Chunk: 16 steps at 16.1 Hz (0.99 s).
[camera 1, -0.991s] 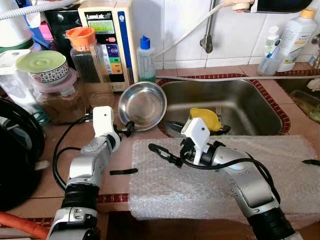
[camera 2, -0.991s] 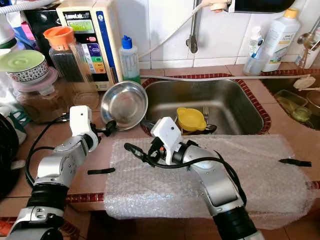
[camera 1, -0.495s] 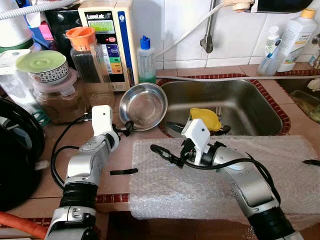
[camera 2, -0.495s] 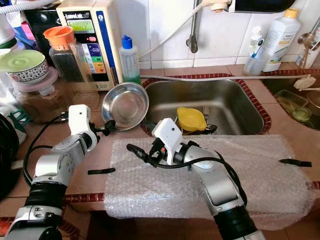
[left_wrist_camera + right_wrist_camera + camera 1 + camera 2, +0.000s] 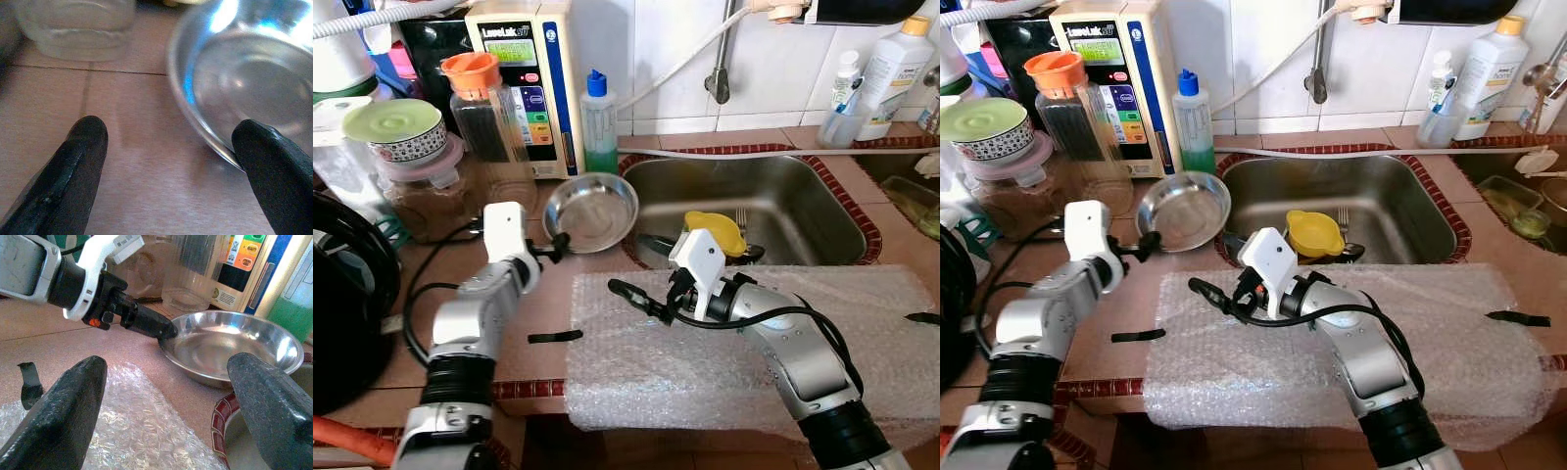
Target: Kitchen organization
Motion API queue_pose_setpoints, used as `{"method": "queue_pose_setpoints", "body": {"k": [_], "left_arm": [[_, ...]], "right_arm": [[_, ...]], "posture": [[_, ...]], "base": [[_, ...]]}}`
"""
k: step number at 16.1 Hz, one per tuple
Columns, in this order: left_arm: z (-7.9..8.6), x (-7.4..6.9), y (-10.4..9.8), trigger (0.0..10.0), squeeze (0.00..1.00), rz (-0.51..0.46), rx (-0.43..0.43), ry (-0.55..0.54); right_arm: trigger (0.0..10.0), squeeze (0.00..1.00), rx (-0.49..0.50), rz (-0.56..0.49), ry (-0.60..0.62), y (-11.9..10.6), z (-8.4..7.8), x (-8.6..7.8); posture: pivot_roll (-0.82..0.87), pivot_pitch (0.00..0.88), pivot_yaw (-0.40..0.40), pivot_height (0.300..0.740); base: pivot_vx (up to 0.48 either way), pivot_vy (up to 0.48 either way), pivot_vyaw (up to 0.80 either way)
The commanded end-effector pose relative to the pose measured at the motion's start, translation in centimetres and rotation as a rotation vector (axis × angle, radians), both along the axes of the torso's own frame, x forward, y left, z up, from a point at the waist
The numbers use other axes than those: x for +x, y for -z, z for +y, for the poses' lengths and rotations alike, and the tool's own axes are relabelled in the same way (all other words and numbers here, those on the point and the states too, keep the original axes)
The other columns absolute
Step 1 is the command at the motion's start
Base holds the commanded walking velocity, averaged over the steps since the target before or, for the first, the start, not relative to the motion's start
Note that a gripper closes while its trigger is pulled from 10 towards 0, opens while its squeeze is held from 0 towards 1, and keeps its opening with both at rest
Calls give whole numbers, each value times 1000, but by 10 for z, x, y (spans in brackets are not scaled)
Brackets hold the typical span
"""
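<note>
A shiny steel bowl (image 5: 594, 210) lies on the tiled counter just left of the sink (image 5: 822, 211). My left gripper (image 5: 555, 245) stands open at the bowl's near rim. In the left wrist view one finger (image 5: 271, 161) touches that rim while the other rests over bare tile. My right gripper (image 5: 632, 297) hovers open over the far left corner of a bubble-wrap sheet (image 5: 724, 367), pointing toward the bowl (image 5: 230, 342), with nothing between its fingers. A yellow cup (image 5: 717, 230) sits in the sink.
Behind the bowl stand a water purifier (image 5: 524, 78), an orange-lidded jar (image 5: 489, 117), a blue-capped soap bottle (image 5: 599, 113) and stacked containers (image 5: 406, 157). A strip of black tape (image 5: 555, 336) lies on the counter. A dark round appliance (image 5: 342, 304) sits at far left.
The bowl has gone from steeply tilted up to lying nearly flat on the counter. My left arm has shifted a little to the left. The right arm has hardly moved.
</note>
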State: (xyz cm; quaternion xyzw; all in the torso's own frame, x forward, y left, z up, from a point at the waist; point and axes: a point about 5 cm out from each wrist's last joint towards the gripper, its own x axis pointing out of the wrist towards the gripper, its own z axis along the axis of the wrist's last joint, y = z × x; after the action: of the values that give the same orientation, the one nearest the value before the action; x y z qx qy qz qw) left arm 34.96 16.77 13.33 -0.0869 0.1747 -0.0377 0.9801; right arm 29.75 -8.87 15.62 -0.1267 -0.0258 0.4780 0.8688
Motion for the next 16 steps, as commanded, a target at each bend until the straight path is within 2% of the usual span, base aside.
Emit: {"method": "queue_pose_setpoints", "body": {"k": [1,4,6,9,12,16], "left_arm": [[9,0,-3,10000,0,1,20,-32],[24,-2,-7,10000,0,-8,42,-67],[26,-2,-13,10000,0,-23,48,-73],[16,-4,-19,10000,0,-33,38,-15],[4,-14,-9,10000,0,17,21,90],[1,-22,-4,10000,0,60,24,143]], "right_arm": [[10000,0,-3,-15,0,-3,-1,2],[10000,0,-7,-18,-1,-3,-2,3],[10000,0,-8,-19,-1,-3,-2,3],[10000,0,-5,-18,-2,-3,-2,3],[10000,0,0,-11,-8,-2,-1,0],[10000,0,-24,0,-12,0,-1,-2]], "posture": [[-237,33,76,740],[-232,33,74,740],[-229,33,72,740],[-229,34,71,740],[-229,34,71,740],[-233,38,74,740]], "base": [[0,0,0],[0,0,0],[0,0,0],[0,0,0],[0,0,0],[0,0,0]]}}
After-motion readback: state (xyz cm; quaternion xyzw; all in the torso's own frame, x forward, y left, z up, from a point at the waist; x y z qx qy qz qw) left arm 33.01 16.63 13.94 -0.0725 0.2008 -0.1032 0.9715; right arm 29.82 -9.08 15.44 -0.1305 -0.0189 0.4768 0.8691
